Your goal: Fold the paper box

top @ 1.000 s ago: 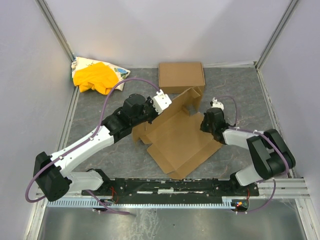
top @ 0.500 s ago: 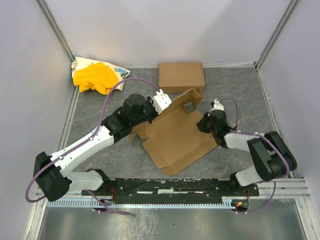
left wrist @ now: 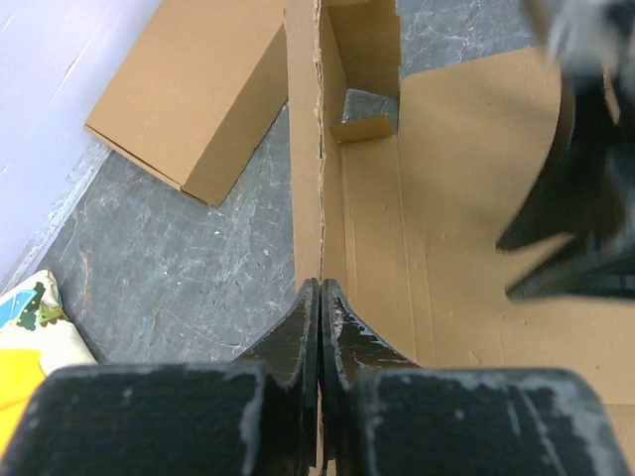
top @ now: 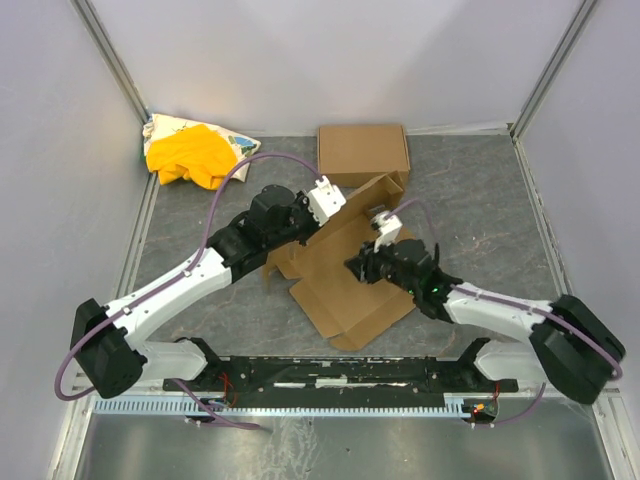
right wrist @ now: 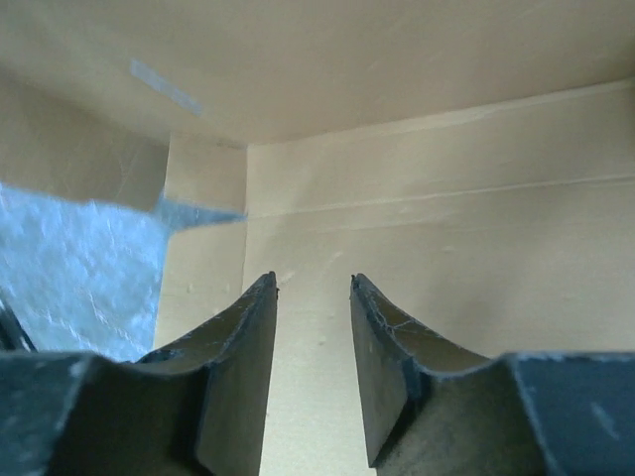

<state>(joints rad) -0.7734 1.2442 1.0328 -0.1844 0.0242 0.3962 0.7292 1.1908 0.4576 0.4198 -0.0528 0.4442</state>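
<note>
I see the plain brown die-cut cardboard paper box [top: 340,305] lying half-open on the grey table [top: 480,200] between both arms. My left gripper [left wrist: 319,295] is clamped on its upright side wall. My right gripper [right wrist: 313,288] hangs just above its base panel, jaws apart and empty.

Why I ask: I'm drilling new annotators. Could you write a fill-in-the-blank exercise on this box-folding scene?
The left gripper is ____ on an upright flap of the paper box.
The right gripper, over the box's flat panel, has its jaws ____.
The cloth bundle in the far left corner is mostly ____.
Missing words: shut; open; yellow.
</note>
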